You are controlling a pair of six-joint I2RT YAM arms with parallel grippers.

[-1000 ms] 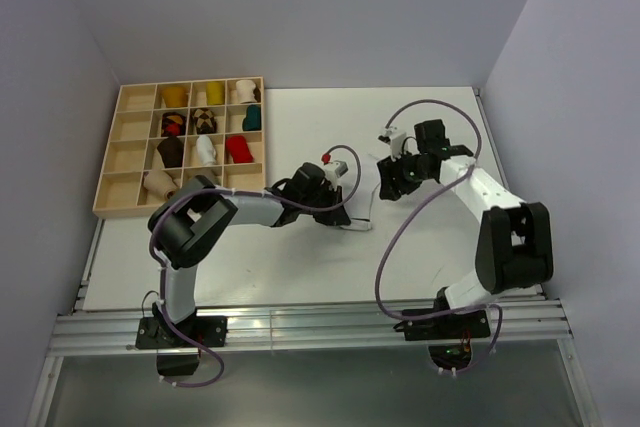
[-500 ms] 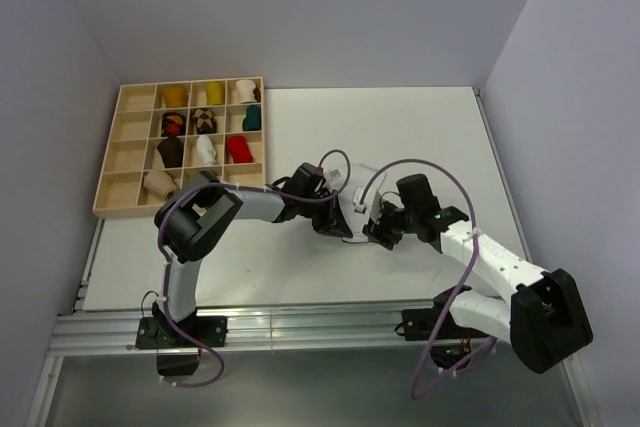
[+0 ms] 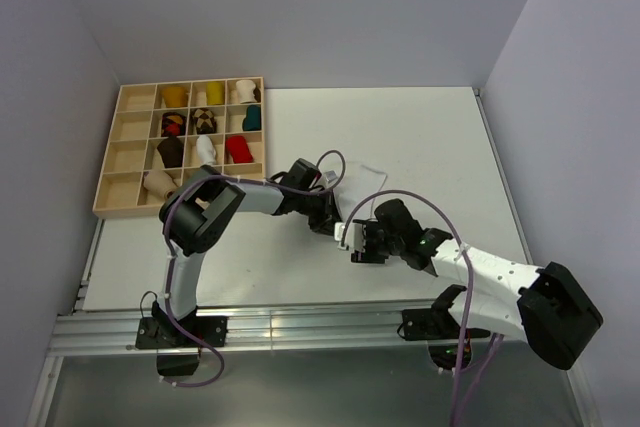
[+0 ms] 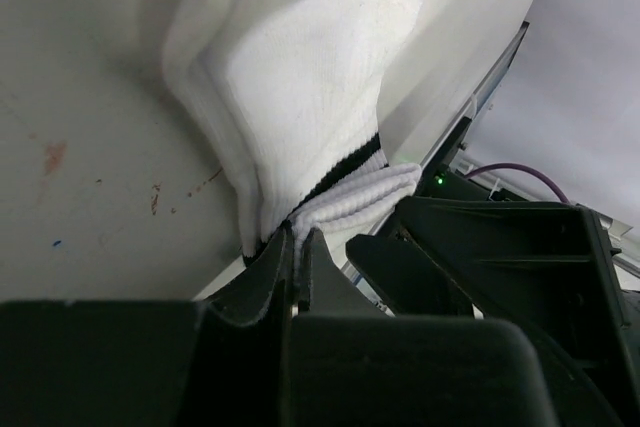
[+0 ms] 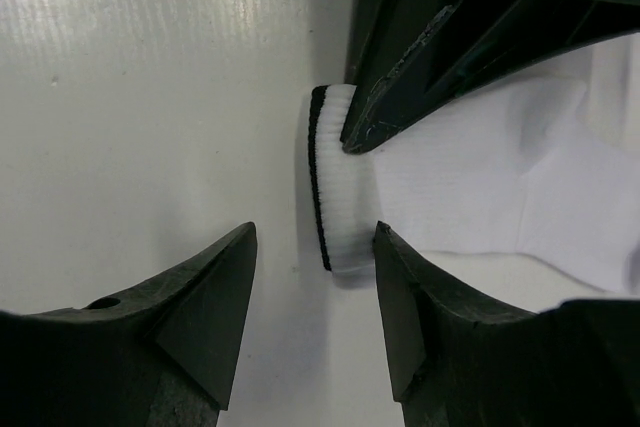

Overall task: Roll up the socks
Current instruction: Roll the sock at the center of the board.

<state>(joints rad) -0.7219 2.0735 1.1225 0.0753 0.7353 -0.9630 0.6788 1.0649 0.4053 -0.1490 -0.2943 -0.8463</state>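
Socks, rolled, fill ten tray compartments; left tool pinches a white sock.

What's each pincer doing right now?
Left pincer: shut on the white sock at its cuff.
Right pincer: open, that cuff between its fingers.

Left gripper is clamped on the white sock cuff. Right gripper is spread just beside it, so the gap is tight. Left fingers block the cuff's far side. Bare table beyond the sock is open. Purple cable loops over the near side. Wooden tray is well apart at far left.
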